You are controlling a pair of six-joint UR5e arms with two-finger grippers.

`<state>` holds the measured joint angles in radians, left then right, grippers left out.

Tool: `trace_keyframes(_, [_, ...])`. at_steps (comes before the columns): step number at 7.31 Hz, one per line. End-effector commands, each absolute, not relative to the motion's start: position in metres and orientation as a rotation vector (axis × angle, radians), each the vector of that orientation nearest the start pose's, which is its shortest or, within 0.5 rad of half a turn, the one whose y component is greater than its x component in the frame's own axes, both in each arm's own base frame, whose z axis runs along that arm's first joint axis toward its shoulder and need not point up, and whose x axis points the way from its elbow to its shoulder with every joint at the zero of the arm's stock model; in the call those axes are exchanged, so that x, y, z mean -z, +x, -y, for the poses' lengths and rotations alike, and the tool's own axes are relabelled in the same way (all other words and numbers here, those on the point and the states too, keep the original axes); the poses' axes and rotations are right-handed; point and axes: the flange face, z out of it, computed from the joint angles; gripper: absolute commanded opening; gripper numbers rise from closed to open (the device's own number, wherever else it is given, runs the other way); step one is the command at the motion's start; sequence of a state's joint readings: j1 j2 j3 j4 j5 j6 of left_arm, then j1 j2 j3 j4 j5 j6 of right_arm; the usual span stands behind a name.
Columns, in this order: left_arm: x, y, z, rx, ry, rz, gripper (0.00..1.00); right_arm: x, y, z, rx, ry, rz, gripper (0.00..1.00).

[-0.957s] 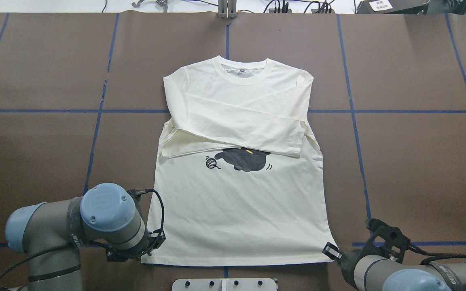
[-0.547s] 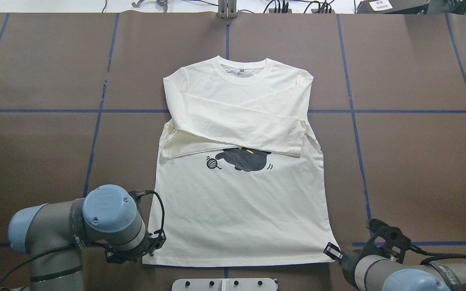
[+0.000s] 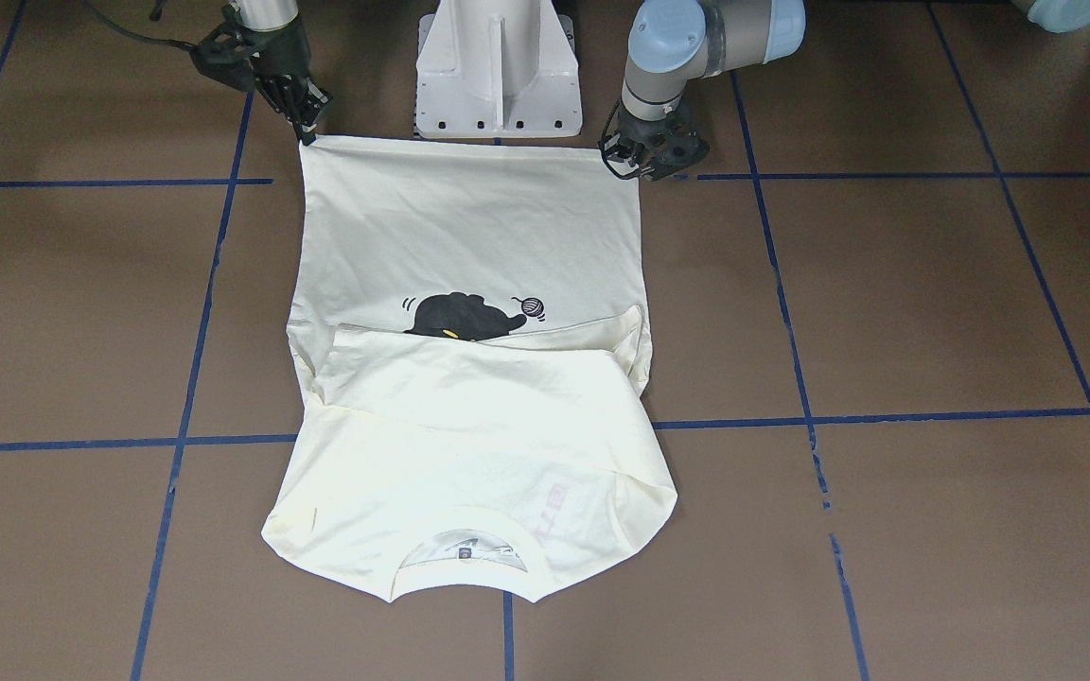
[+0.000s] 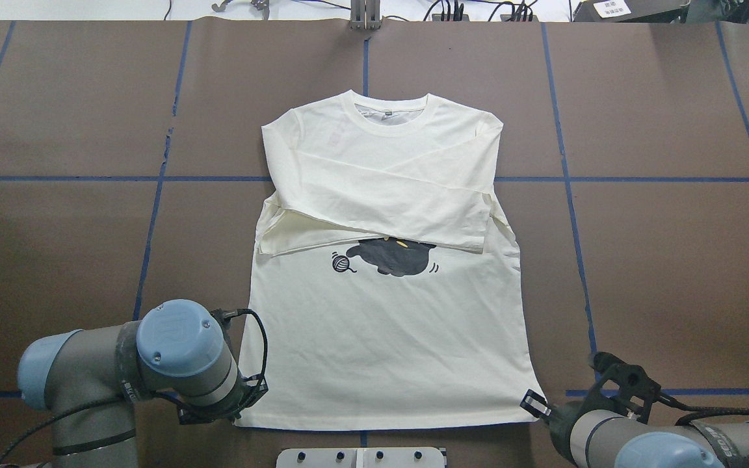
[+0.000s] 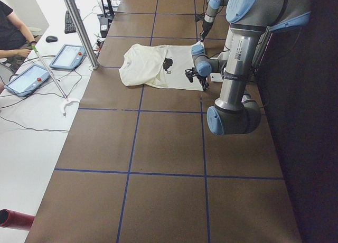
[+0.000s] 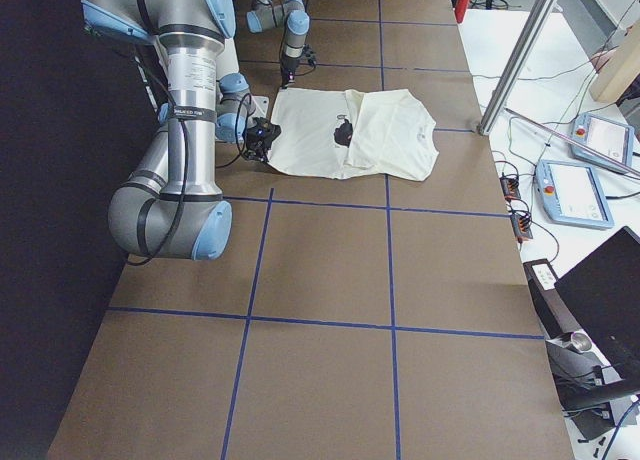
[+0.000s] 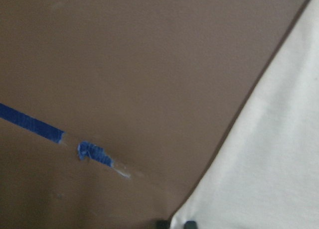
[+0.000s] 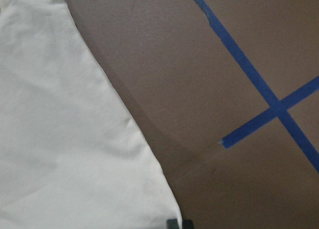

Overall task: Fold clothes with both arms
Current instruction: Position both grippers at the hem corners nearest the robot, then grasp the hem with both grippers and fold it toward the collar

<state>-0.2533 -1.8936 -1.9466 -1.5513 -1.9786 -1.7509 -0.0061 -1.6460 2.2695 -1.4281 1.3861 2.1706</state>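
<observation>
The cream-white shirt lies flat on the brown table with its print side up. Both sleeves are folded across the chest, covering the top of the black cat, and the collar points away from me. My left gripper is at the hem's left corner, with its fingertips close together on the cloth. At the hem's right corner sits my right gripper, fingertips pinched at the fabric's tip. In the front-facing view the left gripper is closing on its hem corner and the right gripper holds the other.
The white pedestal base stands just behind the hem, between the arms. Blue tape lines grid the tabletop. In the left side view a metal pole, tablets and a seated person are beyond the far edge.
My left arm has shifted a little to the right and towards the robot's edge of the table, and the hem's left corner has shifted with it. The right arm has stayed still.
</observation>
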Motion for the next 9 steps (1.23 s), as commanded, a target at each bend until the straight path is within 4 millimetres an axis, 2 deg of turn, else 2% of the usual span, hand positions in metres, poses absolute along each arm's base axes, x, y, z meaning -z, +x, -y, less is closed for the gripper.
trace_keyframes(1, [-0.305,0.525,0.232,0.267,-0.37,-0.718,0.0,-0.358,-0.426,0.15,-0.636,-0.062,0.798,0.0])
trace_keyframes(2, [-0.278,0.507,0.229,0.254,-0.365,-0.779,0.0,-0.352,-0.423,0.151,-0.635,-0.066,0.809,0.0])
trace_keyframes(3, [-0.254,0.479,0.225,0.241,-0.364,-0.837,0.0,-0.341,-0.417,0.151,-0.632,-0.074,0.832,0.0])
trace_keyframes(5, [-0.215,0.43,0.21,0.294,-0.407,-0.932,0.0,-0.314,-0.4,0.143,-0.612,-0.103,0.887,0.0])
trace_keyframes(6, [-0.204,0.406,0.206,0.289,-0.403,-0.97,0.0,-0.299,-0.386,0.155,-0.639,-0.1,0.925,0.0])
trace_keyframes(7, [-0.205,0.399,0.229,0.345,-0.363,-0.98,0.0,-0.291,-0.37,0.188,-0.687,-0.05,0.953,0.0])
trace_keyframes(8, [-0.212,0.399,0.276,0.406,-0.299,-0.977,0.0,-0.286,-0.374,0.208,-0.639,0.018,0.965,0.0])
trace_keyframes(9, [-0.213,0.407,0.332,0.389,-0.181,-0.972,0.0,-0.283,-0.389,0.254,-0.622,0.12,0.961,0.0])
